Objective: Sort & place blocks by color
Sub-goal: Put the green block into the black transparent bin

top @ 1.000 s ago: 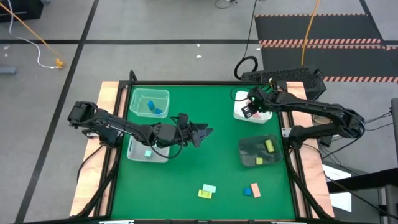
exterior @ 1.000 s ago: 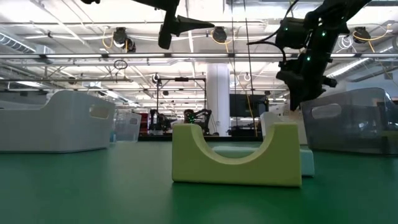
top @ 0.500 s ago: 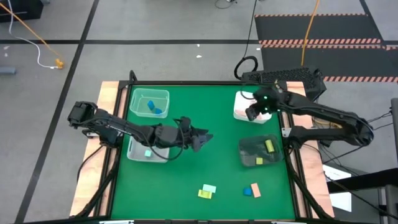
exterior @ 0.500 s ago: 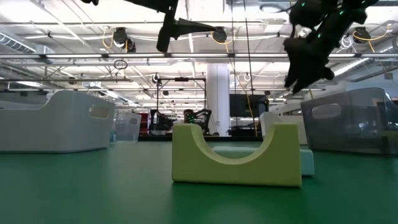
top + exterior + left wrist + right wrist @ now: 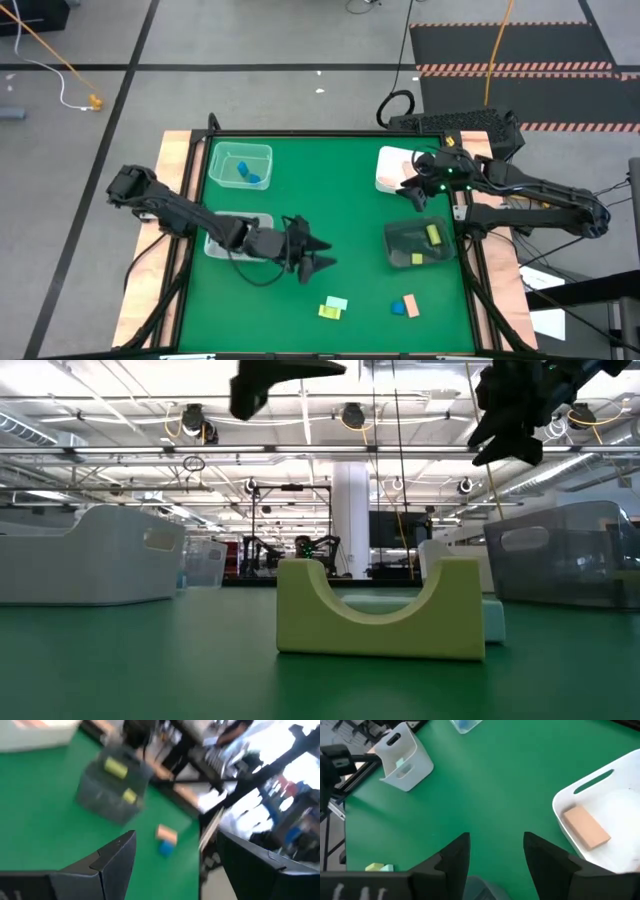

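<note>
Blocks, loose on the green table point(image 5: 350, 230), four seen near its front edge, well apart from every tray:
- yellow-green arch block point(image 5: 328, 311) touching a mint-teal flat bar point(image 5: 338, 302) lying behind it. In the low view the arch point(image 5: 380, 608) lies on its flat back with the cut-out curve facing up.
- tan block point(image 5: 410, 301) touching a blue block point(image 5: 397, 308), nearer the right side.

Blocks already binned: blue pieces in the clear tray point(image 5: 240, 165); mint-teal in the white tray at left point(image 5: 236, 240); yellow-green in the dark tray point(image 5: 418, 243); a tan bar point(image 5: 586, 827) in the white tray at right point(image 5: 398, 168).

Handling, as I judge it: small painted wood, light, rigid, not fragile. Smooth faces may slip under a shallow pinch. The touching pairs are the awkward part, since one of my fingers must enter beside the neighbour or nudge it aside. I would take the arch across its two flat side faces, not over the curve, and the flat bar across its narrow width.

My left gripper point(image 5: 322, 254) hangs above the table just behind the arch pair, fingers spread wide, empty. My right gripper point(image 5: 418, 194) sits between the right white tray and the dark tray, fingers parted, nothing between them.
</note>
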